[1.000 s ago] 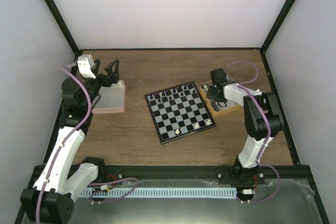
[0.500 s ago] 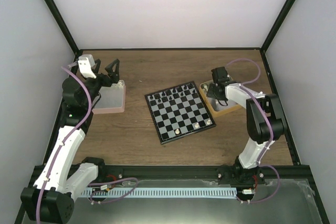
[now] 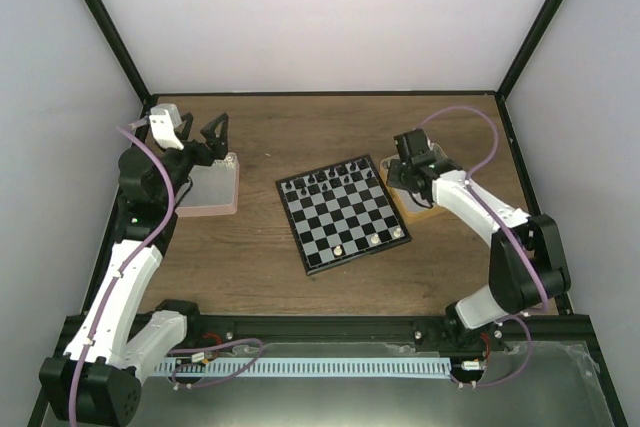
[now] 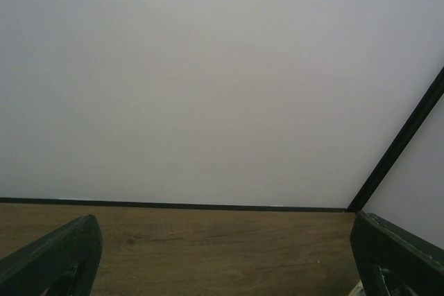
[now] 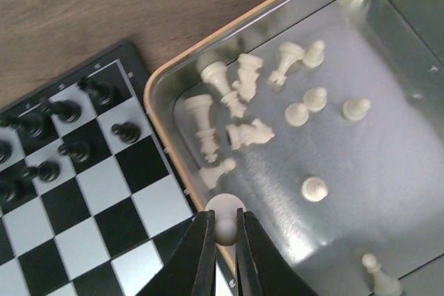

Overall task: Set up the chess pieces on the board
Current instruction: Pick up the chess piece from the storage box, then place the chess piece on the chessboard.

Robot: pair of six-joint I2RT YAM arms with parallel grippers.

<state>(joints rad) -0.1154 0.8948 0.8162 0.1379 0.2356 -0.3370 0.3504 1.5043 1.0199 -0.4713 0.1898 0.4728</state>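
Right gripper (image 5: 223, 230) is pinching a probably light, slick white pawn (image 5: 225, 207) by its round head; left gripper (image 3: 203, 135) is gaping wide.

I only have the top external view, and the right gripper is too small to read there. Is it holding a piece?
Observer: Yes. The right wrist view shows the right gripper shut on a cream-white piece, its round head between the fingertips.
Operator: Where is it?
Observer: Above the rim of the tray, on the side beside the board.
Operator: More pieces in the tray?
Observer: Roughly a dozen white pieces, several lying on their sides.
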